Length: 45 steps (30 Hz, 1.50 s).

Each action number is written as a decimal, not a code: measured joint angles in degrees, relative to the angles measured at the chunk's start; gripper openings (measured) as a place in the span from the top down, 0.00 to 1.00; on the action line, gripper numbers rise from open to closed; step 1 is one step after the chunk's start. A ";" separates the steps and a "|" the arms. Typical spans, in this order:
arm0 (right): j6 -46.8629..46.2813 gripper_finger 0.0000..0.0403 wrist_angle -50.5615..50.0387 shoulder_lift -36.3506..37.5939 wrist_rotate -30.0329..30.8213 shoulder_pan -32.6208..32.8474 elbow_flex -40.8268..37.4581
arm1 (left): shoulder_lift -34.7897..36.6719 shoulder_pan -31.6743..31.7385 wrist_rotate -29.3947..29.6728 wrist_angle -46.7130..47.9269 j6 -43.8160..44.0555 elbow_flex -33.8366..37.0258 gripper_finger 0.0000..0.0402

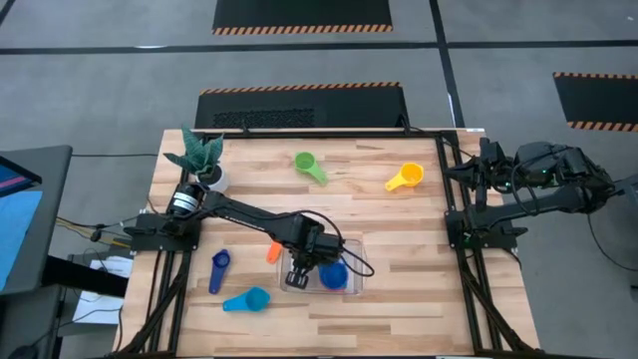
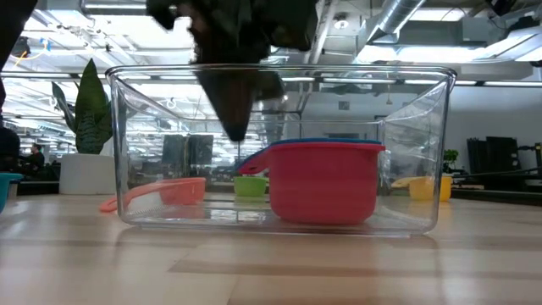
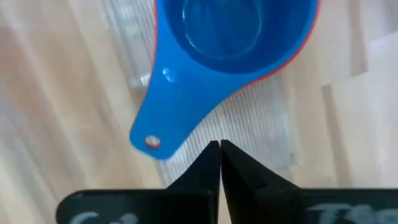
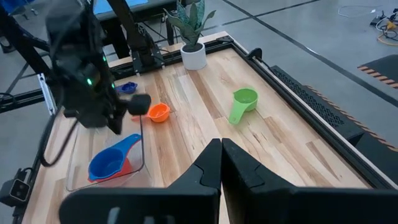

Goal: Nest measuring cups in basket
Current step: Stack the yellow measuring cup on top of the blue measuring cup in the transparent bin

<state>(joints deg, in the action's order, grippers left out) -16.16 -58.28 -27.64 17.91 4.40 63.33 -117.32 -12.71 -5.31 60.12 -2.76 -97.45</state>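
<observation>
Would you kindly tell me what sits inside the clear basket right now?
The basket holds a blue cup nested in a red cup; the red cup's inside is covered.

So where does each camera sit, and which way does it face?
High: overhead, looking down; both arms, basket.
Low: table height, facing the basket; left arm above.
Left wrist: over the basket; shut left end effector.
Right wrist: table's right edge, facing across; shut right end effector.
Shared: all show the blue cup nested in the red cup.

The red cup (image 3: 298, 56) is mostly hidden beneath the blue cup (image 3: 211, 50), apparently nested.
</observation>
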 joint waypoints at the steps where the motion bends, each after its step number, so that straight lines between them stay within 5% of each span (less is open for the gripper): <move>1: 0.15 0.94 0.00 0.00 0.00 0.00 0.00 | 0.00 0.00 0.13 2.08 0.89 -1.49 1.00; 6: 0.13 0.94 -0.70 0.00 0.00 -0.01 0.00 | 0.04 0.24 4.42 11.18 1.66 -7.30 1.00; 12: -1.20 0.94 -2.57 0.00 -0.03 -0.02 0.00 | 0.13 2.52 9.86 10.13 -7.09 -8.47 1.00; 19: -2.89 0.94 -2.76 0.00 0.00 -0.01 0.00 | 0.13 10.19 13.71 -4.59 -9.42 -11.88 1.00; 26: -5.22 0.94 -2.47 0.00 0.64 -0.04 0.00 | 0.09 17.72 12.40 -25.19 -0.31 -12.00 1.00; 31: -10.66 0.94 -2.34 -1.34 12.11 -0.06 -1.01 | 1.06 19.79 17.60 -24.42 6.02 -11.94 1.00; 39: -8.84 0.94 3.13 -13.71 21.33 -1.96 -2.83 | 2.92 20.15 18.36 -21.34 8.17 -11.91 1.00; 45: -8.85 0.97 -0.54 -25.68 21.05 -13.77 -2.84 | 5.53 20.07 18.46 -12.53 10.41 -11.93 1.00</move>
<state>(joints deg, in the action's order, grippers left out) -25.02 -58.82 -53.32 38.96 -9.37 60.49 -111.79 7.36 13.16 47.60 7.65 -109.38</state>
